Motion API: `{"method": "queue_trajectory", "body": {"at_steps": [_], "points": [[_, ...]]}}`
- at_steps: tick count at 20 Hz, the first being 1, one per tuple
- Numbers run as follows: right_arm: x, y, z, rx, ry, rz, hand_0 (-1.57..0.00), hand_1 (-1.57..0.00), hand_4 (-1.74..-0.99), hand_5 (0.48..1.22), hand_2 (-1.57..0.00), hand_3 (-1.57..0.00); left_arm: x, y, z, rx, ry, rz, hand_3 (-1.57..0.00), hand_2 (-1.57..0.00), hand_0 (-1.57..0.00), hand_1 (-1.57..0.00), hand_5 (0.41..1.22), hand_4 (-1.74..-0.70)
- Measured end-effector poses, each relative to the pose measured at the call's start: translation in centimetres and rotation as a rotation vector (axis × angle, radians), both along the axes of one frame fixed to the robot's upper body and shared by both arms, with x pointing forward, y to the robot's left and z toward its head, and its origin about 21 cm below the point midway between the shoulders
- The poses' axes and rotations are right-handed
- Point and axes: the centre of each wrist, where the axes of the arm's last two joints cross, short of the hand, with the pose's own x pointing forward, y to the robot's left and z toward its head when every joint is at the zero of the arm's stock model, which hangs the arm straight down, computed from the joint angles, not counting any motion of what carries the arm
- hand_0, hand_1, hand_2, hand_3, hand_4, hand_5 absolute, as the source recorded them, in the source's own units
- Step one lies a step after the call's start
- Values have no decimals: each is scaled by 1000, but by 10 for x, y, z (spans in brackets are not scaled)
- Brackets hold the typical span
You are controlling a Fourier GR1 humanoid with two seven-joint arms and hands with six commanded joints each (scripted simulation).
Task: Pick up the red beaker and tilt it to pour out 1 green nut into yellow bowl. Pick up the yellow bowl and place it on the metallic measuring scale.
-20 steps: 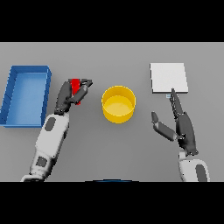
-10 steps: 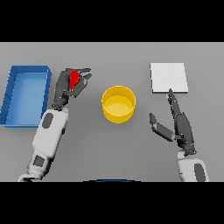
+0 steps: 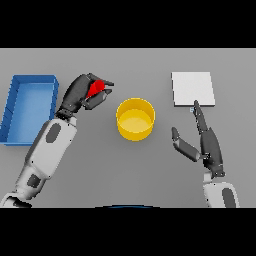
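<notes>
My left hand [image 3: 80,93] is shut on the red beaker [image 3: 96,88], holding it above the table just left of the yellow bowl [image 3: 135,118]. Only part of the beaker shows between the fingers, and it looks tipped toward the bowl. The bowl stands at the table's middle with nothing visible inside. The metallic measuring scale [image 3: 193,88] is a flat pale square at the back right. My right hand [image 3: 205,141] is open, fingers straight, to the right of the bowl and just in front of the scale. No green nut is visible.
A blue open bin [image 3: 29,106] stands at the left side of the table, beside my left forearm.
My left hand has lifted the red beaker and carried it right, toward the bowl, tilting it. The right hand has barely moved.
</notes>
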Motion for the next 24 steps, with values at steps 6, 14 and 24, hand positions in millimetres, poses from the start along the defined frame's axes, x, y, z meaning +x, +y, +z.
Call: {"method": "queue_trajectory", "body": {"at_steps": [6, 14, 24], "points": [[-2, 0, 0, 11, -3, 13, 1, 1, -1267, 720, 1, 1, 9, -16, 13, 414, -108, -111, -1569, -1569, -1569, -1569, 1134, -1739], [-4, 5, -8, 29, -1, 11, 1, 1, -1258, 697, 1, 1, 30, -49, 36, 944, -237, -318, -1571, -1571, -1571, -1571, 1206, -1613], [-1, 6, -9, 24, -10, -21, 1, 1, -1193, 648, 1, 1, 34, -98, 53, 1436, -290, -523, -1571, -1571, -1571, -1571, 1219, -1725]]}}
